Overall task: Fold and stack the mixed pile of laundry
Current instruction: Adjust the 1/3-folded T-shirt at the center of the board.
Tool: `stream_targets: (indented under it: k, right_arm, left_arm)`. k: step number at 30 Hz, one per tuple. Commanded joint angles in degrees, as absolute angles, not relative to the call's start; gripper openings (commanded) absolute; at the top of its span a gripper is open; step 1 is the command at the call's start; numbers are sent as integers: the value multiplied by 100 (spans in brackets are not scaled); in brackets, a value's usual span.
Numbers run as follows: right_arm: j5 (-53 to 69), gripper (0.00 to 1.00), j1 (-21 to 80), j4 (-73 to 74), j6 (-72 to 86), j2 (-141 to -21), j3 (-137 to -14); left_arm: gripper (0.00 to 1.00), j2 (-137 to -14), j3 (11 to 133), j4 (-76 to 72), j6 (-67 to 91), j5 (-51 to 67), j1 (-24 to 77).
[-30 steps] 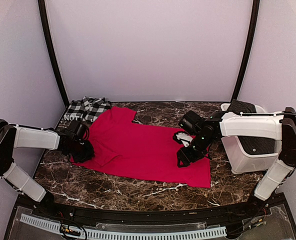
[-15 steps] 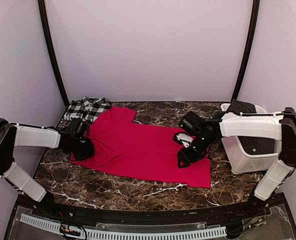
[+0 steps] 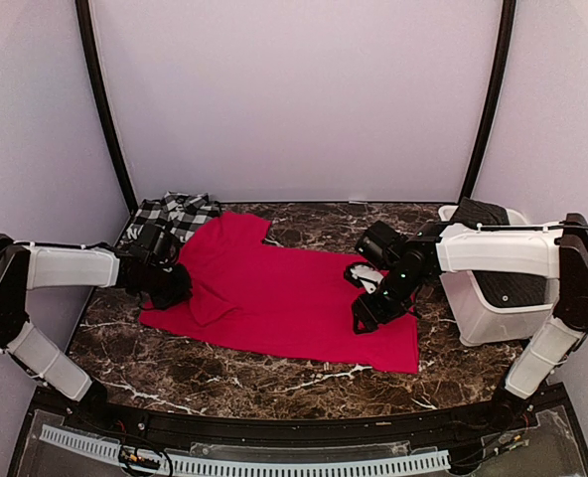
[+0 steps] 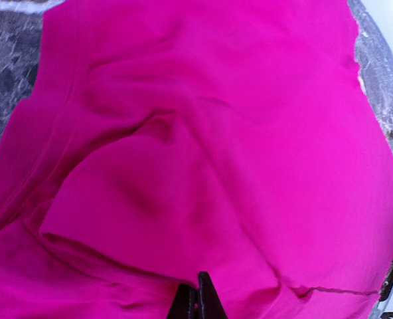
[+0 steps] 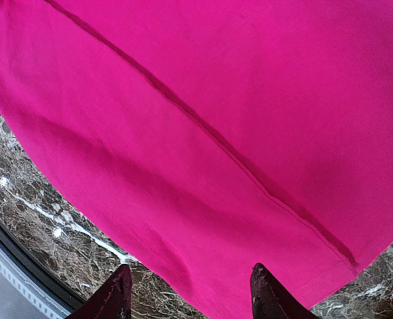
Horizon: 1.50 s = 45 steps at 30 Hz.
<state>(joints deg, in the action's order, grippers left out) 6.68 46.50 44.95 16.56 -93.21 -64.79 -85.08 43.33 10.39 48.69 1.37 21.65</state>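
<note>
The T-shirt [image 3: 284,298] is lying spread across the middle of the table [image 3: 274,383]. The other garment [image 3: 175,214] is lying just behind its far left corner. The bin [image 3: 478,308] is standing on the right.

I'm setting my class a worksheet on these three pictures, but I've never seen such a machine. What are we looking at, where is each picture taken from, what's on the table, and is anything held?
Two robot arms are bolted at the table's near edge. The wide picture looks down from above and behind them; the other two come from a camera on each wrist. On the dark marble table a red shirt lies spread out, a black-and-white checked garment sits crumpled at the back left, and a white bin stands on the right. The left hand is shut and seems to pinch a fold of the shirt's sleeve. The right hand is open over the shirt's edge, holding nothing.
</note>
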Motion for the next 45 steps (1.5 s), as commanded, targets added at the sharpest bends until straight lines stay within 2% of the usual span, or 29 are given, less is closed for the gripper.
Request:
stream_targets:
  k: [1, 12, 18, 23, 25, 28, 31, 33, 40, 45]
  right_arm:
    - [703, 57, 4632, 4388, 1639, -9287, -6456]
    - [694, 57, 4627, 4339, 1640, -9275, -6386]
    - [765, 57, 4623, 4167, 1620, -9308, -6487]
    - [821, 57, 4632, 3920, 1546, -9344, -6663]
    - [879, 57, 4640, 3780, 1500, -9394, -6796]
    - [997, 57, 4694, 3558, 1425, -9588, -7118]
    - [1234, 57, 4755, 3272, 1347, -9916, -7507]
    - [1345, 57, 4799, 3206, 1280, -10263, -7859]
    - [1609, 55, 4942, 3077, 1100, -11231, -9102]
    - [2045, 47, 5322, 2925, 1091, -12102, -10441]
  left_arm:
    - [0, -8574, 4805, 848, 4716, 416, 2145]
    - [0, -10163, 5906, 32, 4753, 1254, 2206]
    - [12, -10361, 6076, -597, 4825, 1398, 2210]
    - [15, -10396, 6334, -564, 4783, 1164, 2092]
    - [22, -10374, 6399, -575, 4741, 1203, 2015]
    - [30, -10115, 6240, -558, 4663, 1191, 1889]
    - [50, -9513, 5806, -605, 4756, 1168, 1681]
    - [56, -9238, 5529, -451, 4691, 1185, 1533]
    - [58, -9211, 5042, 225, 4456, 1090, 1391]
    - [57, -9006, 4463, -150, 4662, 1144, 1380]
